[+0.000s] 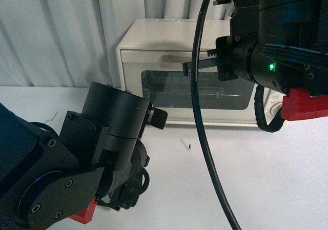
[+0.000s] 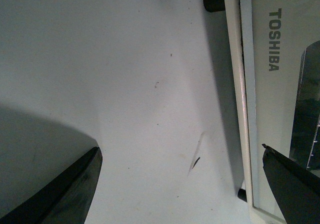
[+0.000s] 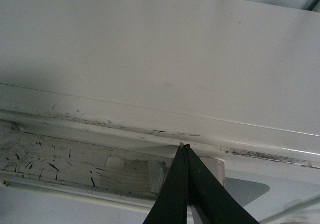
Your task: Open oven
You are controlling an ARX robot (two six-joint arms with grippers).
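Observation:
The cream-white oven (image 1: 154,40) stands on the white table against the curtain, its glass door (image 1: 169,89) up and shut. My right gripper (image 1: 190,66) is shut and empty, its tips at the door's top edge. In the right wrist view the shut gripper (image 3: 184,149) touches the seam just above the scratched beige handle (image 3: 75,164), below the oven's top (image 3: 165,49). My left gripper (image 1: 158,116) is open and empty, low in front of the oven's left part. The left wrist view shows its fingers (image 2: 75,194) spread wide over the table, beside the oven's Toshiba-marked front (image 2: 272,39).
A black cable (image 1: 202,138) hangs across the oven's front down to the table. A small dark mark (image 1: 185,144) lies on the white table (image 1: 246,179) before the oven. A pale curtain (image 1: 61,30) hangs behind. One knob (image 1: 277,108) shows partly behind my right arm.

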